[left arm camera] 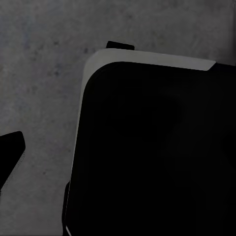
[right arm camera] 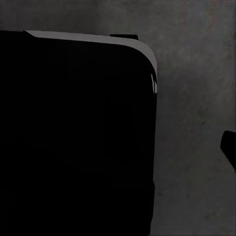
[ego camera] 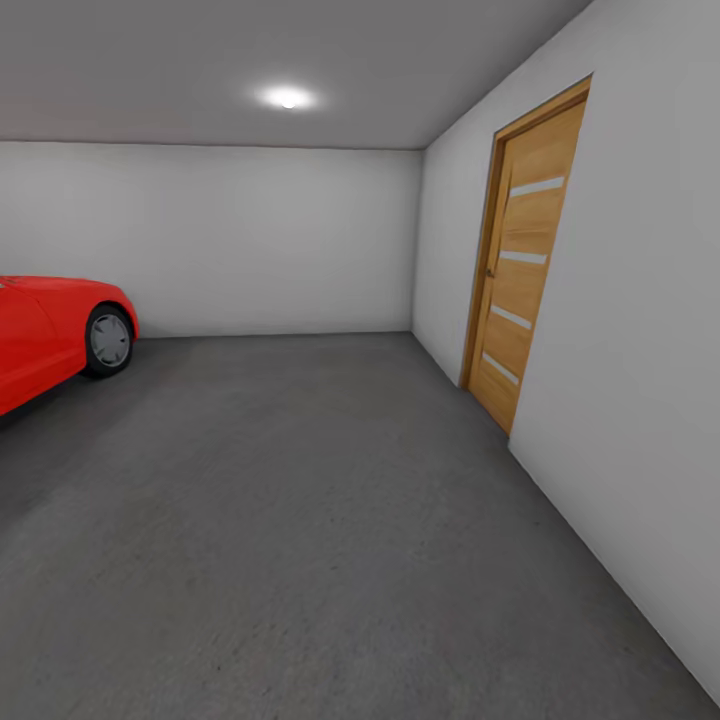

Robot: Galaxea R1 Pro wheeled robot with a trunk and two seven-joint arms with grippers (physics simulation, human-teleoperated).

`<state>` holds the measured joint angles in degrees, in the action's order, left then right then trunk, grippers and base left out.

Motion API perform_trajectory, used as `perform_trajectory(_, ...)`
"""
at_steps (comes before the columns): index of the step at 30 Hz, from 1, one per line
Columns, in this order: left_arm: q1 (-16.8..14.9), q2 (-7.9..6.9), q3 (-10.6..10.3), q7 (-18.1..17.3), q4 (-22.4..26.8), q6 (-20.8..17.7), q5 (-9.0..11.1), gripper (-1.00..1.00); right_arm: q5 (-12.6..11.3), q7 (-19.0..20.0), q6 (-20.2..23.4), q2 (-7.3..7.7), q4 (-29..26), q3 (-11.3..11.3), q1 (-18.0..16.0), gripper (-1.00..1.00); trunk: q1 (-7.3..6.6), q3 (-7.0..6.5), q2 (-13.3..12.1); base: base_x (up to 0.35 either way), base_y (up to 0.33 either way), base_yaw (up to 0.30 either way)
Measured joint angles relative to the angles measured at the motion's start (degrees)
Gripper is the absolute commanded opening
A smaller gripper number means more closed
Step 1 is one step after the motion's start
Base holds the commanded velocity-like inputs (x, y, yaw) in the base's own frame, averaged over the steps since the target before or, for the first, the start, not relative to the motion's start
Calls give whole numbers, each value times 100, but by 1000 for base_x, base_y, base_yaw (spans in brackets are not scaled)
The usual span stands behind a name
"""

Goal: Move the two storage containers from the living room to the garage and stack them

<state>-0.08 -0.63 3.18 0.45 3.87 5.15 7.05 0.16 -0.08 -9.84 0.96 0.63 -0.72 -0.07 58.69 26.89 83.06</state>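
I am in the garage, over its dark grey concrete floor (ego camera: 300, 520). The storage containers are out of view. In the left wrist view one dark finger (left arm camera: 11, 150) of the left gripper stands at the frame's edge, over bare floor (left arm camera: 44, 73), with nothing held. In the right wrist view one dark finger (right arm camera: 228, 147) of the right gripper sits at the opposite edge over floor (right arm camera: 191, 123), also holding nothing. My own black base with its grey rim (left arm camera: 147, 56) (right arm camera: 88, 37) takes up much of both wrist views and hides each gripper's other finger.
A red car (ego camera: 50, 335) stands at the left, its front wheel (ego camera: 108, 340) towards me. A wooden door (ego camera: 525, 260) is shut in the right wall (ego camera: 640, 400). Plain light grey back wall (ego camera: 220, 240) lies ahead, across the floor.
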Motion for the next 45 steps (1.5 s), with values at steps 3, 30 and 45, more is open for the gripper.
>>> perform_trajectory(3,0,0,1,0,0,0,0,100,0,0,0,0,0,-1,0,100,0,0,0,324,0,0)
perform_trajectory(30,0,-8,0,0,2,0,0,100,0,9,15,-3,0,-4,0,100,0,0,0,324,0,0)
perform_trajectory(45,0,-9,-1,0,0,0,0,100,0,0,-10,2,0,0,0,100,0,0,0,324,0,0)
